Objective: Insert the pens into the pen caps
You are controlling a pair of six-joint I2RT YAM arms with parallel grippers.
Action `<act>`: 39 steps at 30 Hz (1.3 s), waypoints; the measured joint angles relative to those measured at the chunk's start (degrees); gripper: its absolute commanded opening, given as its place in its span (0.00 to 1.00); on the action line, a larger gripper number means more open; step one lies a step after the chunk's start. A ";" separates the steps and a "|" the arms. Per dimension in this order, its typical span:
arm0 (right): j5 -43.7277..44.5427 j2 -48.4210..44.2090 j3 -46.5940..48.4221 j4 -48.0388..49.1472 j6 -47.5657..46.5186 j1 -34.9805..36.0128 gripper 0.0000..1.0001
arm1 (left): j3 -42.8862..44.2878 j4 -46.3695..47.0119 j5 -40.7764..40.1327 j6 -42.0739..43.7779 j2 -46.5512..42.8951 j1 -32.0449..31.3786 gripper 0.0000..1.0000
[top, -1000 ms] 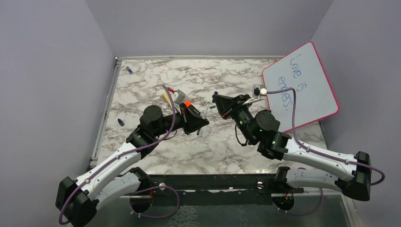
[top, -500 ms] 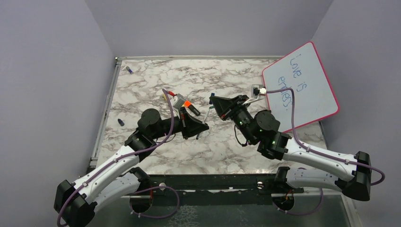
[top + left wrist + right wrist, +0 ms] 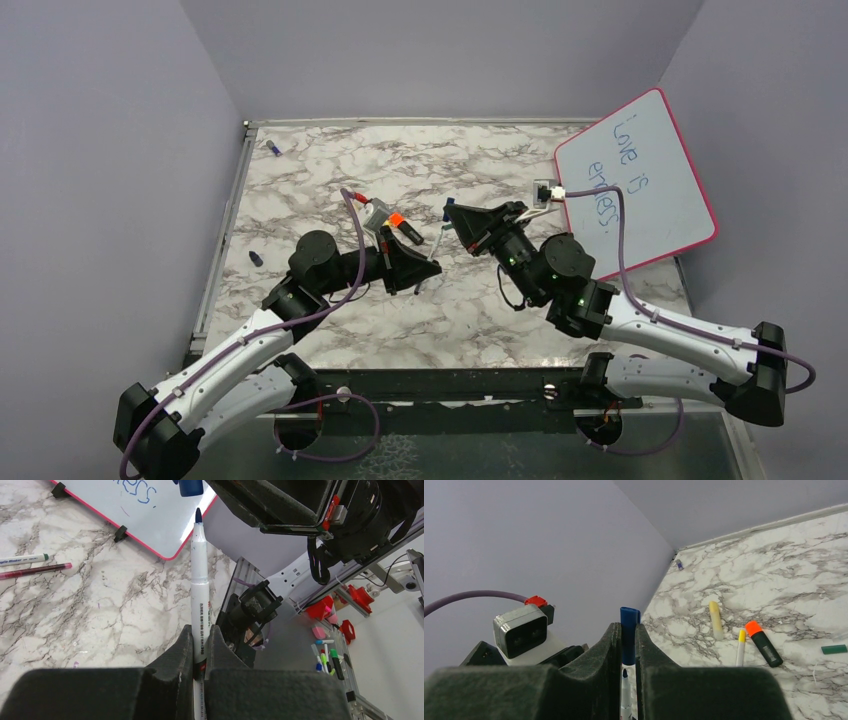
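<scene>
Since a second ago the left arm has drawn back a little toward its base; the right arm has barely shifted. At the far left corner of the marble table (image 3: 470, 310) lies a small blue-violet cap (image 3: 273, 147), and a dark cap (image 3: 256, 258) lies near the left edge. The left gripper (image 3: 200, 632) has its jaws clamped on a white pen (image 3: 199, 575) with a bare blue tip; the small print on the barrel is too fine to read. The tip stands just short of the blue cap (image 3: 629, 620), not yet inside it. The right gripper (image 3: 627, 630) holds that cap, jaws pressed against its sides. Beyond them lie a yellow pen (image 3: 715, 620), a yellow-ended pen (image 3: 741, 647), a black highlighter (image 3: 764, 642) with an orange end, and a green cap (image 3: 834, 649). Near the whiteboard (image 3: 650, 180) lie a green-ended pen (image 3: 22, 559), printed with a word ending "Marker", and a dark red pen (image 3: 35, 570). On the pink-framed board, blue handwriting reads "Love is", with a second line that looks like "endless".
</scene>
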 measured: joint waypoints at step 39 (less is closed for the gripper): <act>-8.52 -2.23 -2.27 -4.59 5.03 -0.24 0.15 | 0.07 -0.66 -3.15 0.22 -0.68 -0.37 0.00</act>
